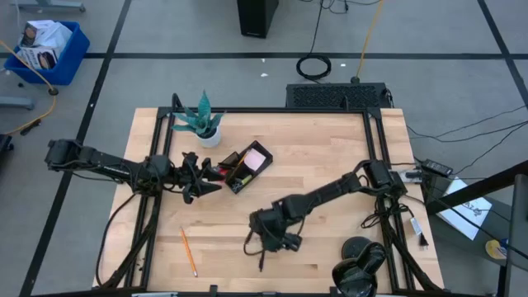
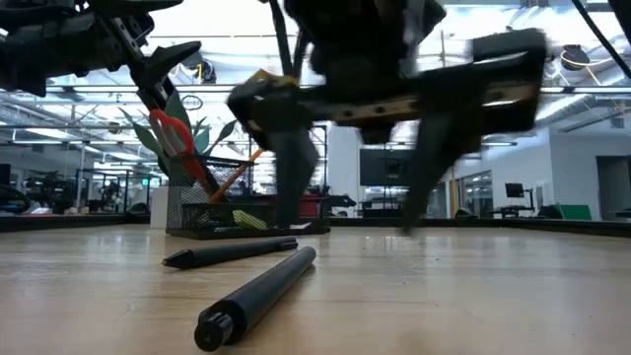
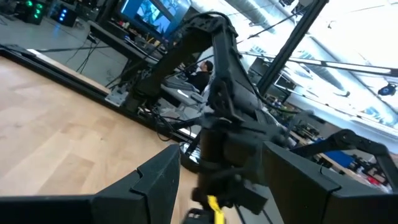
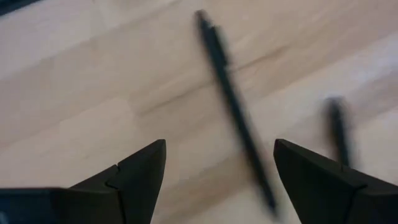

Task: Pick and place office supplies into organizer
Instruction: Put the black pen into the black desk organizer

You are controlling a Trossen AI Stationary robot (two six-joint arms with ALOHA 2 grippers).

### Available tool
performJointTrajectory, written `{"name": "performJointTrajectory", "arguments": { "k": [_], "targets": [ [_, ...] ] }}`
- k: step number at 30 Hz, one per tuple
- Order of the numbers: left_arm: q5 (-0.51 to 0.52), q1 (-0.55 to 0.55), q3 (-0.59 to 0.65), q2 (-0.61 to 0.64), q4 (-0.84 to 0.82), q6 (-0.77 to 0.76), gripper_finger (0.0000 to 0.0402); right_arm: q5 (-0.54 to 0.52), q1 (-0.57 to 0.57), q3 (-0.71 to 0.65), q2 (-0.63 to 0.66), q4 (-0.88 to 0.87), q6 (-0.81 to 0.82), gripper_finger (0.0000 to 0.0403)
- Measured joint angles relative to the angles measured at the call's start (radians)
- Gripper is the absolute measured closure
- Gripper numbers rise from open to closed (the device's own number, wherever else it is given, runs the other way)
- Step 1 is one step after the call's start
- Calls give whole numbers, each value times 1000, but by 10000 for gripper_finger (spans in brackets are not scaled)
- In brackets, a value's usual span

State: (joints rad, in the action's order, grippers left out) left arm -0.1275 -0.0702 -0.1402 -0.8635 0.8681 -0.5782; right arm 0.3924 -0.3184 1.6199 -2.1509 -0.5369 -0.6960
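**Pens under the right gripper, scissors in the tray**

Pens first: two slim black pens lie on the pale wooden table point(image 1: 330, 165) towards its front edge, and the right gripper point(image 4: 219, 163) hovers directly above one slim black pen point(image 4: 236, 112), fingers spread wide with the pen lying between them and touching neither. A second black pen point(image 4: 339, 134) lies just beside it, off past one finger. From table height both pens sit in the foreground, the thicker-looking one point(image 2: 258, 296) nearest the camera and the other point(image 2: 232, 252) just behind it, with the right gripper's two dark fingers point(image 2: 296, 177) hanging down above them, clear of the wood.

Over on the left side, the left gripper point(image 1: 200, 183) is raised just beside the black rectangular mesh organizer tray point(image 1: 245, 167), which lies near the table's middle towards the back. In the low view the red-handled scissors point(image 2: 177, 138) stand in the tray point(image 2: 212, 212), tilted, and that gripper's fingers are partway open, holding nothing. A pink square sticky-note pad point(image 1: 256, 157) sits in one end of the tray, and an orange pencil point(image 2: 237, 173) leans out of it at a slant. A yellow-green bit point(image 2: 248, 219) rests in the tray too.

One orange pencil point(image 1: 189, 252) lies alone near the front left of the table, well apart from everything. A potted green spiky plant in a white pot point(image 1: 202, 122) stands behind the tray.
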Motion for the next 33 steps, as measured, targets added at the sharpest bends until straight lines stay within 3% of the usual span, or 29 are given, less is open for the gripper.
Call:
{"name": "performJointTrajectory", "arguments": {
  "k": [5, 9, 14, 20, 23, 27, 33],
  "targets": [
    [51, -25, 0, 0, -4, 19, 172, 19, 42, 0, 0, 69, -51, 115],
    [77, -38, 0, 0, -4, 19, 172, 113, 64, -28, 1, 82, -83, 115],
    [78, -44, 0, 0, -4, 23, 172, 121, 61, -115, 0, 302, 37, 115],
    [78, -44, 0, 0, -8, 47, 172, 32, 62, -217, 0, 598, 168, 115],
    [91, -44, 0, 0, -11, 60, 172, -94, 62, -236, 2, 618, 285, 115],
    [103, -44, 0, 0, -14, 60, 172, -235, 64, -248, 3, 583, 311, 115],
    [104, -44, 0, 0, -30, 71, 172, -236, 56, -255, 10, 605, 388, 115]
  ]
}}
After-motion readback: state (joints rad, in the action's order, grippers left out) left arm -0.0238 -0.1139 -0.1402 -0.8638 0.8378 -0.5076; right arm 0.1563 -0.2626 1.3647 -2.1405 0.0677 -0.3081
